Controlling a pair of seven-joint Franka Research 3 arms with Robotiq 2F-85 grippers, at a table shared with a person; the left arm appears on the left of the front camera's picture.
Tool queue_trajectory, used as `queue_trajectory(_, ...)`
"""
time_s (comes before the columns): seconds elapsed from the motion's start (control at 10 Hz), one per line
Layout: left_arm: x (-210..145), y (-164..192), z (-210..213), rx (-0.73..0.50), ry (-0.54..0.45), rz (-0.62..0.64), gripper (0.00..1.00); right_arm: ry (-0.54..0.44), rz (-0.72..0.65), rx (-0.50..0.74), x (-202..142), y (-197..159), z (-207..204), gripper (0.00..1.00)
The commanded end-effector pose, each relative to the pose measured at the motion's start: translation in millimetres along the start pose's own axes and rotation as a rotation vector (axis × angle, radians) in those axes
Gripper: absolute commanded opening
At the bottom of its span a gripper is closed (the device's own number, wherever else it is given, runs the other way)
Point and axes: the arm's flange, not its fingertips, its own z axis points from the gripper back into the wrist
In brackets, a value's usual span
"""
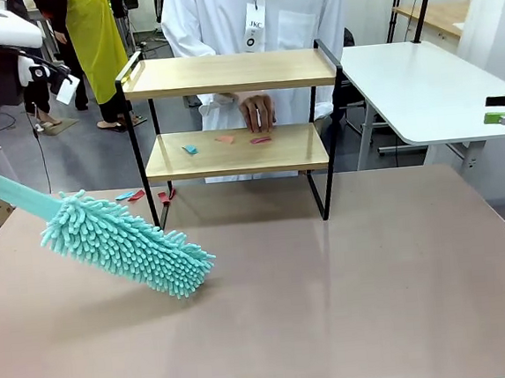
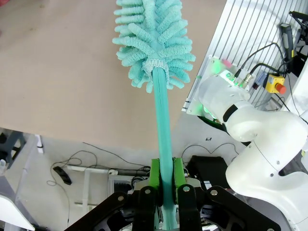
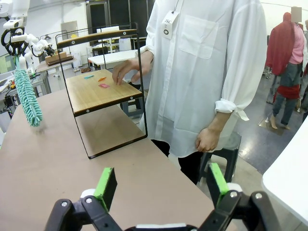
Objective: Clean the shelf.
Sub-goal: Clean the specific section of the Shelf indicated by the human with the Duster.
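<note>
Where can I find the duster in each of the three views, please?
Front: duster at lower left, head slanting down over the table.
Left wrist: duster at top centre, handle running down into the left gripper.
Right wrist: duster at far left, head hanging down.
Shared landmark: the brown table beneath it.

A teal duster (image 1: 125,244) slants toward the table (image 1: 351,304) beside the shelf (image 1: 229,72), whose lower board holds scraps (image 1: 224,140).
</note>
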Motion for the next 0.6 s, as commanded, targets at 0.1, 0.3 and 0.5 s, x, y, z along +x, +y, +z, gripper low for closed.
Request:
queue_trajectory(0.1, 4.9, 7.2, -2.4, -0.034, -0.141, 0.008, 0.13, 0.002, 0.005, -0.003, 2.4, 0.0, -1.4, 1.00)
queue_trajectory(0.3, -8.7, 3.9, -19.6, -0.089, -0.283, -0.059, 0.13, 0.002, 0.005, -0.003, 2.4, 0.0, -1.4, 1.00)
queue_trajectory(0.5, -18.4, -2.1, -32.5, -0.163, -0.433, -0.127, 0.13, 0.002, 0.005, -0.003, 2.4, 0.0, -1.4, 1.00)
